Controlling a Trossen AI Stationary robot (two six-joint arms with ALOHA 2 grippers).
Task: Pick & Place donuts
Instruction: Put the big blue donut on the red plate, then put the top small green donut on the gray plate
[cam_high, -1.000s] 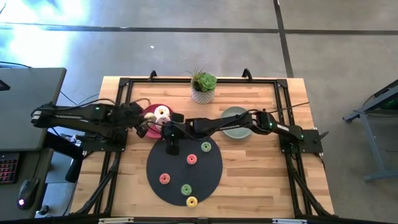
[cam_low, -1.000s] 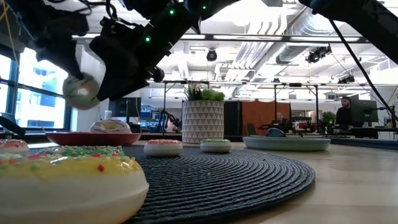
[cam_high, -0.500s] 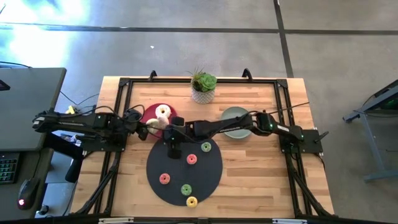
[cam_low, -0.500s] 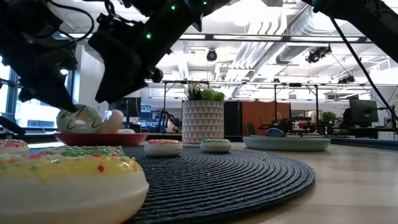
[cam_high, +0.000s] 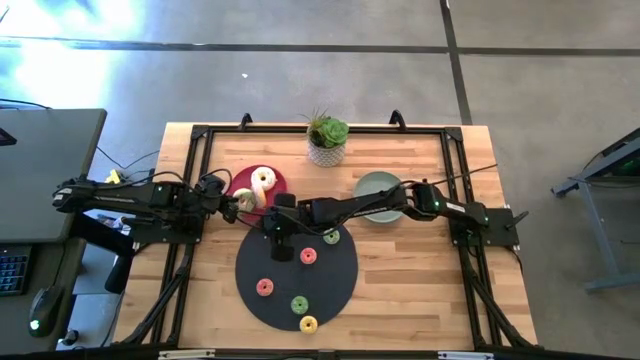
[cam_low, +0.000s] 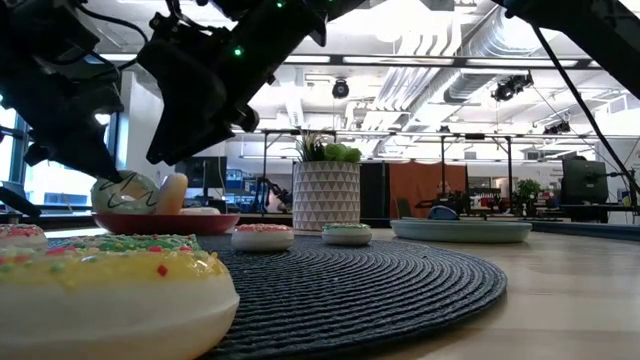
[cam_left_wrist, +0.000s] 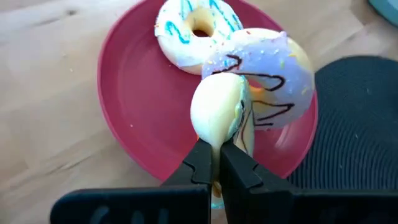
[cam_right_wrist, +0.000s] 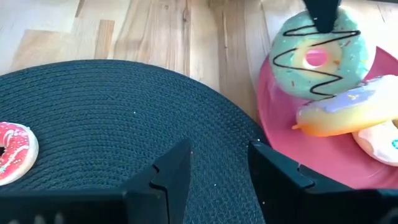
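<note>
My left gripper (cam_left_wrist: 216, 152) is shut on the green-frosted donut (cam_right_wrist: 311, 59), which stands on edge over the red plate (cam_high: 240, 183). Beside it on the plate, the lavender-frosted donut (cam_right_wrist: 348, 109) leans tilted and the cream donut (cam_left_wrist: 196, 28) lies flat. My right gripper (cam_right_wrist: 217, 180) is open and empty above the black mat's (cam_high: 270, 262) far-left edge, close to the plate. Several mini donuts lie flat on the mat: red (cam_high: 309, 256), green (cam_high: 331, 237), pink (cam_high: 265, 288), green (cam_high: 299, 304) and yellow (cam_high: 308, 324). My left gripper pinches the green-frosted donut by its rim (cam_left_wrist: 214, 134) between the two fingers (cam_right_wrist: 320, 12). They come from the table's left, slanting down. The donut stands upright on edge with its lower rim (cam_right_wrist: 308, 96) down on the red plate, close against the lavender-frosted donut.
A sage-green plate (cam_high: 378, 185) lies right of the red one, partly under the right arm. A potted plant (cam_high: 327, 140) stands at the far edge. Bare wood (cam_high: 420, 280) shows right of the mat.
My left gripper has come down with the green-frosted donut, from above the red plate until the donut's lower rim is on it, and has stayed shut. The gripper has hardly moved sideways.
</note>
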